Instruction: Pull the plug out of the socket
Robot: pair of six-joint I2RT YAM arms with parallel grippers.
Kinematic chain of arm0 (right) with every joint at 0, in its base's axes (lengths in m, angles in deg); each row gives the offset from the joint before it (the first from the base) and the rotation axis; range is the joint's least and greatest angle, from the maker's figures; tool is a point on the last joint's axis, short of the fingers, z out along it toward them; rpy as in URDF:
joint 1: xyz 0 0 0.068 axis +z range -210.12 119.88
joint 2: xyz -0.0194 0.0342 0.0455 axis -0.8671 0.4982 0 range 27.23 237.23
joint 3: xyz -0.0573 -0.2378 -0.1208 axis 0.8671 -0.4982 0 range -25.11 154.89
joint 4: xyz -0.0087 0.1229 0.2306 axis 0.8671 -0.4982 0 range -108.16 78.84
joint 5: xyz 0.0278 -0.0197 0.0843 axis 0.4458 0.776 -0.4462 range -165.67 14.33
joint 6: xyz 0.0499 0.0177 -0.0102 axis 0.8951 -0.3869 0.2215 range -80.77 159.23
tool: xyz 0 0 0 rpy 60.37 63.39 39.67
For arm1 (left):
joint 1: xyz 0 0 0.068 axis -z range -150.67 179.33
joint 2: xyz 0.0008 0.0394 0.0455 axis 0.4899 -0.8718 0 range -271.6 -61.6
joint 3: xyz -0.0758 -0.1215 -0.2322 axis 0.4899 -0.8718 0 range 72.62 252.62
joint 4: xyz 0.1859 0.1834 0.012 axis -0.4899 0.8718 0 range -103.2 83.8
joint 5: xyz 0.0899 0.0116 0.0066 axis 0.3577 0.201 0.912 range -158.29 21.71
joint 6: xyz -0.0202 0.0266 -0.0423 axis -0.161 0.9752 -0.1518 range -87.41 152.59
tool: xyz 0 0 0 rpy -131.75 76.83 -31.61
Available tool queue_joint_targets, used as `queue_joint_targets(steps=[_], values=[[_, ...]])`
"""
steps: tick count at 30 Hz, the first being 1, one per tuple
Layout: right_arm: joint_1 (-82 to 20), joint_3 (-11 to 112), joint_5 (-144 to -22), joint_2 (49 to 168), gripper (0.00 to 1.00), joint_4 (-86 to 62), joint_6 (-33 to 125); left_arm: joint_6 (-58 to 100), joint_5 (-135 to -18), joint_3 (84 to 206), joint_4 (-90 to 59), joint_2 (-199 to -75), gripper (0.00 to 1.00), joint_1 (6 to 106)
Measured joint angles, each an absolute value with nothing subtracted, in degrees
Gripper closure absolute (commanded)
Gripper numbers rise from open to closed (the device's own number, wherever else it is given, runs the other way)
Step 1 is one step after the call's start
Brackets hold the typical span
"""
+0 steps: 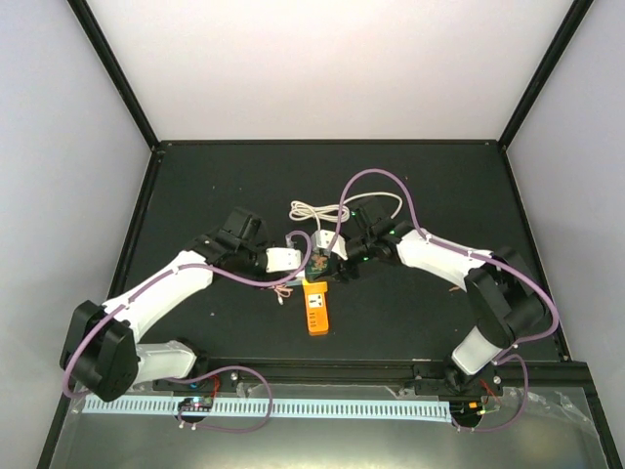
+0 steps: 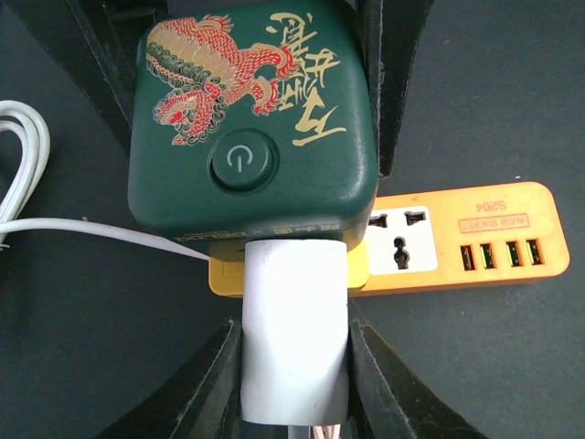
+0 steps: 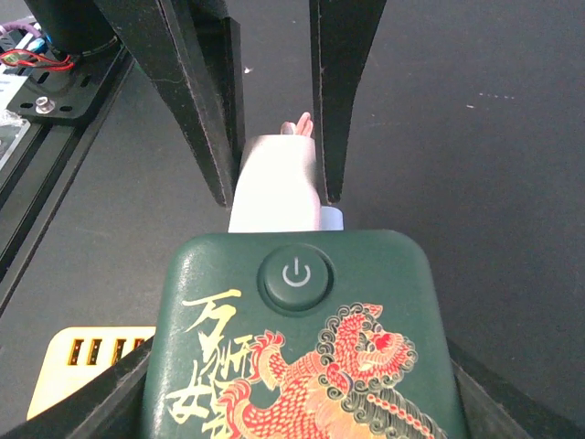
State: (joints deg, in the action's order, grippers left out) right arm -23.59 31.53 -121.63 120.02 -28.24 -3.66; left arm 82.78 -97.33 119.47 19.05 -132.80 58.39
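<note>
Both grippers clamped, plug apparently seated: a pull may shift the wrong piece.
The left gripper (image 2: 292,320) is closed on the small white plug block (image 2: 292,352), which lies over one end of the rectangular orange plastic power-strip socket (image 2: 475,240), its nose against the dark green cube with a red-and-gold dragon print (image 2: 251,119). The right gripper (image 3: 302,366) is clamped on that cube, not on the socket. I judge that a pull could drag the unheld orange strip across the table, or work the cube loose instead of the plug. The plug's smooth sides could also slip between the fingers if the pins bind. The thin white cord (image 2: 91,230), running in under the cube's edge, might snag. Whether the pins are engaged is hidden.
</note>
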Motion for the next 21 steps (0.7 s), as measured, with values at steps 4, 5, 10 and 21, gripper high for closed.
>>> queue_joint_targets(steps=[4,5,10,21], values=[[-23.2,31.5,-121.7,120.2,0.90,-27.4,-3.1,83.6,-98.1,119.0,19.4,-132.1,0.92,57.4],[-23.1,31.5,-121.7,120.2,0.90,-27.1,-3.0,83.9,-98.3,118.9,19.5,-131.9,0.92,57.2],[-22.6,31.5,-121.7,120.8,0.91,-25.8,-2.2,84.9,-99.2,117.9,19.9,-130.7,0.93,55.9],[-21.9,31.5,-121.7,121.3,0.92,-23.8,-1.4,87.1,-101.3,116.3,20.2,-128.9,0.93,53.2]])
